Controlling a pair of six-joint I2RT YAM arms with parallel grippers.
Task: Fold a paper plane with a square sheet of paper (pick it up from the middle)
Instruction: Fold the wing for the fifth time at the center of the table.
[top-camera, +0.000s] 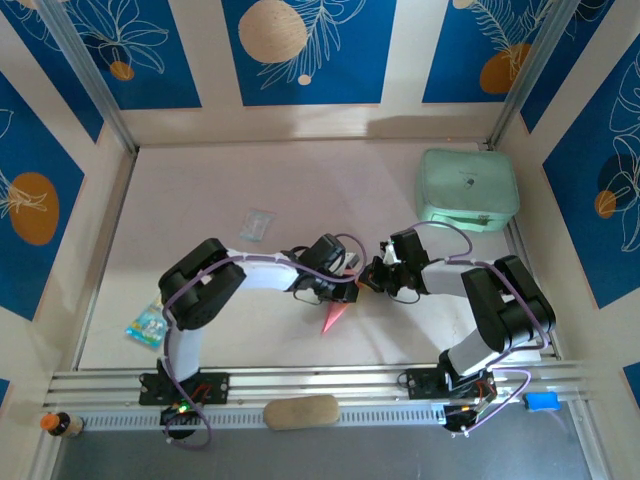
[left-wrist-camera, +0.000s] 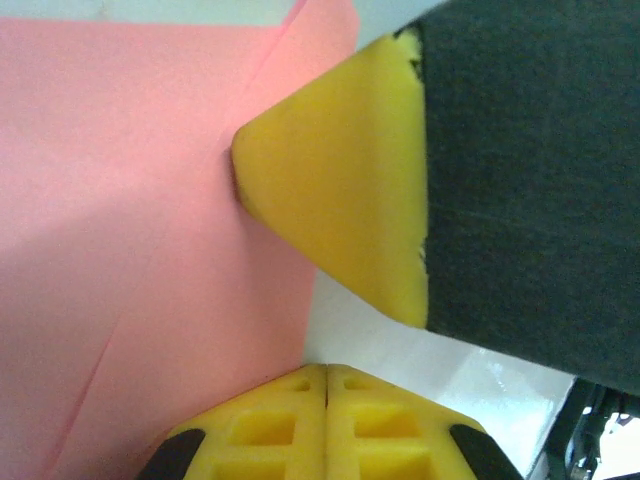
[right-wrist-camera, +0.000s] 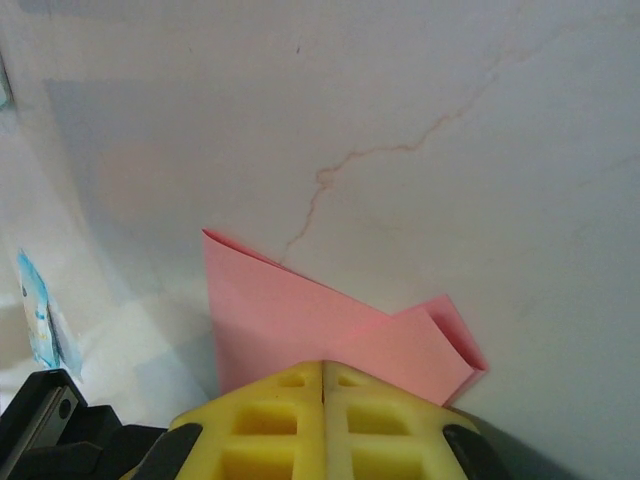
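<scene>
From above, you are seeing both arms reaching inward and meeting around the middle of the tabletop's (top-camera: 200, 190) depth, about midway between its left and right edges. The left gripper (top-camera: 350, 290) and right gripper (top-camera: 372, 281) are sitting tip to tip. The salmon-pink paper (top-camera: 335, 316) is poking out beneath them, its point aiming toward the near edge. A mint-green case (top-camera: 467, 187) is occupying the far right corner. A clear packet (top-camera: 257, 224) is lying left of the middle, and a blue-printed packet (top-camera: 147, 325) is resting by the left edge toward the near corner. Bare surface is stretching across the far half, well apart from both grippers.

On the left wrist camera, the left gripper (left-wrist-camera: 325, 425) is holding its jaws pressed fully together. The paper (left-wrist-camera: 130, 250) is spreading out to their left, with a crease running diagonally. You cannot tell whether its edge is caught between them. One yellow finger (left-wrist-camera: 340, 200) of the right gripper is touching the paper's surface with its tip.

On the right wrist camera, the right gripper (right-wrist-camera: 323, 425) is holding its jaws flush, with no gap between them. The paper (right-wrist-camera: 300, 320) is fanning out from right at their tips, with a folded flap on its right side. It is lying flat on the white tabletop, and bare room is opening beyond it.
</scene>
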